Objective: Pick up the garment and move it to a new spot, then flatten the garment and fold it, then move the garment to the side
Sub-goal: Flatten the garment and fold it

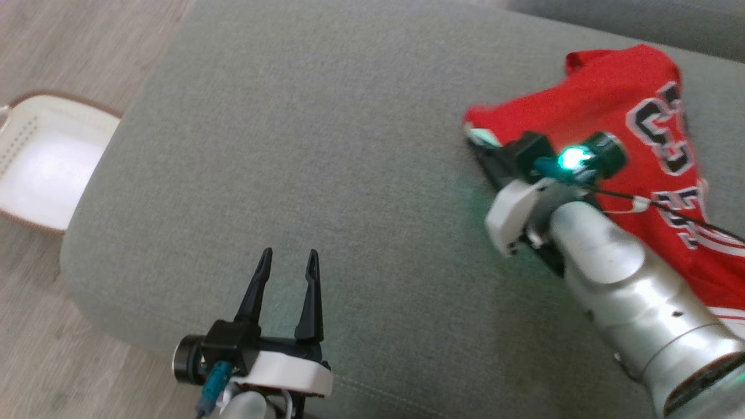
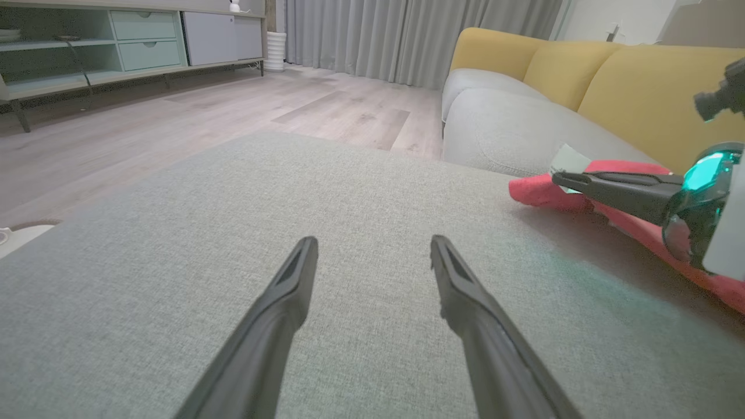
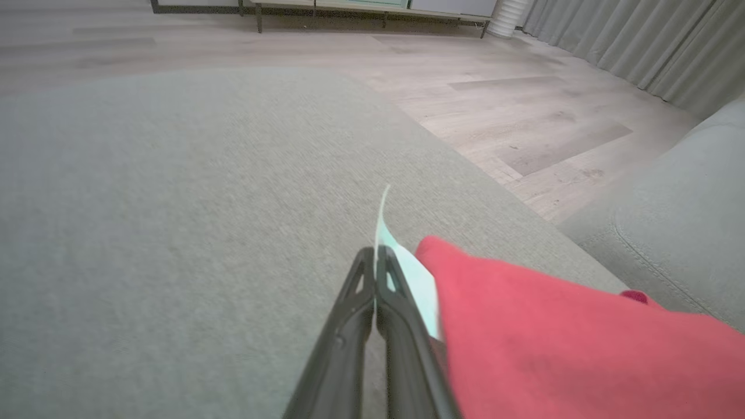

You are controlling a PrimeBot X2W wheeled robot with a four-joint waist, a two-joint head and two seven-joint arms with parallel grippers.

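Gripping nothing, the left claw [image 1: 290,256] hovers low over the grey cushion [image 1: 326,145], its two dark fingers spread wide, with bare fabric between them in its own wrist view [image 2: 373,244].

The right claw [image 1: 474,142] reaches across to the jersey [image 1: 611,99], which lies crumpled at the cushion's far right part. The jersey is red, with white-edged black figures on it. The right claw's fingers are clenched flat against each other [image 3: 376,253]. A thin pale label [image 3: 416,279] at the jersey's near edge rises from between their tips, so the pinch seems to be on the label (the red cloth [image 3: 553,337] itself sits just beside the right-hand finger, touching it). From the left wrist, the same closed fingers [image 2: 557,177] lie level above the cushion [image 2: 349,186], with the label [image 2: 569,158] standing up just above the tips and the red edge [image 2: 538,192] under them. A green light glows on that wrist.

Down on the wood floor [image 1: 70,46], just beside the cushion's left edge, sits a white basket [image 1: 20,139] with a brown rim and perforated walls. Its pale bottom is in plain sight, brightly lit.

Beyond the cushion, in the left wrist view, a low cabinet [image 2: 145,35] stands against the far wall. Its drawers are shut, and what lies on its open shelves is too small to tell. Grey curtains [image 2: 407,35] hang beside it, and a sofa [image 2: 640,81] with yellow back cushions stands behind the jersey.
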